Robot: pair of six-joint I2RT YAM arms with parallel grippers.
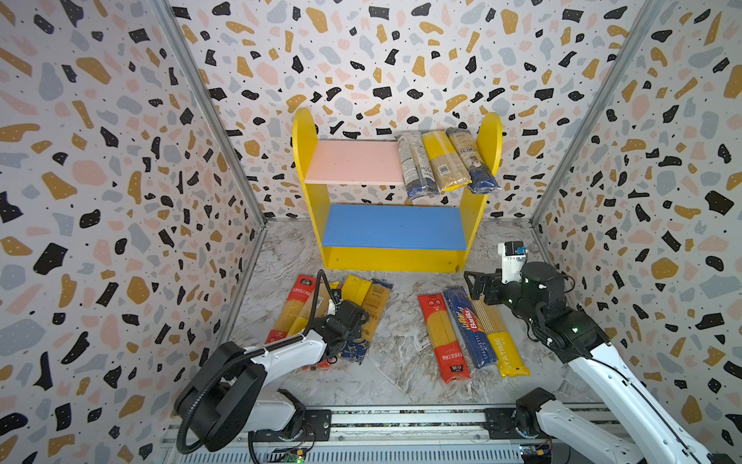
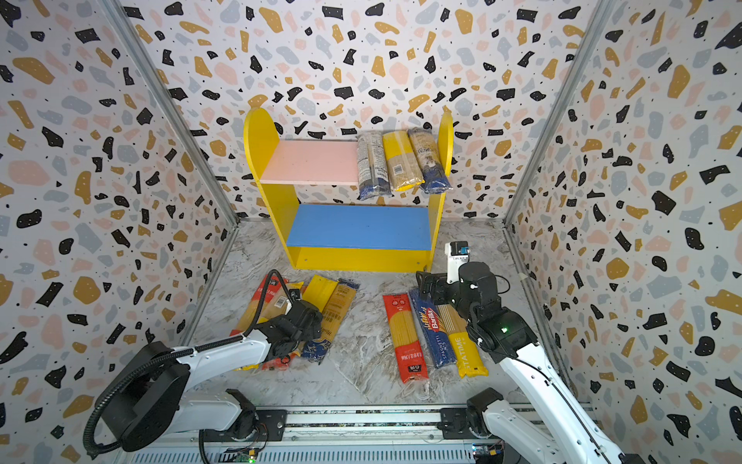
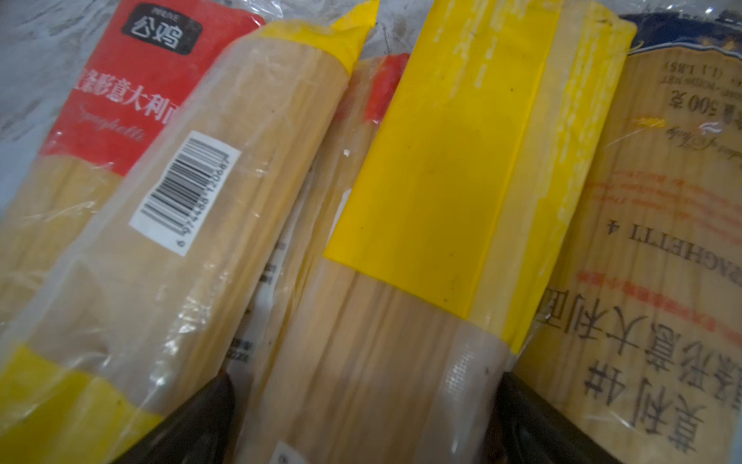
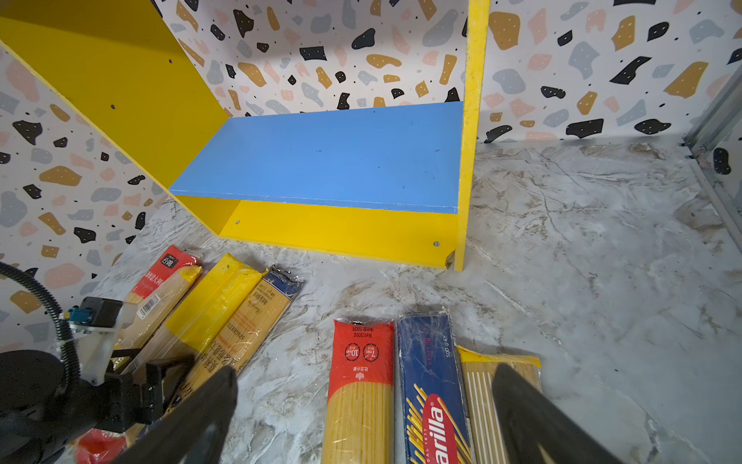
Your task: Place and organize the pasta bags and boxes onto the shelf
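Note:
The shelf stands at the back, and three pasta packs lie on the right of its pink upper board. Its blue lower board is bare. My left gripper is open and low over a pile of several packs at front left. Its jaws stand on either side of a yellow-ended pack. My right gripper is open above the far ends of a red-ended pack, the blue Barilla and the yellow STATIME, touching none.
Patterned walls close in the left, back and right sides. A metal rail carrying both arm bases runs along the front. A strip of marble floor separates the two groups of packs, and more floor lies to the right of the shelf.

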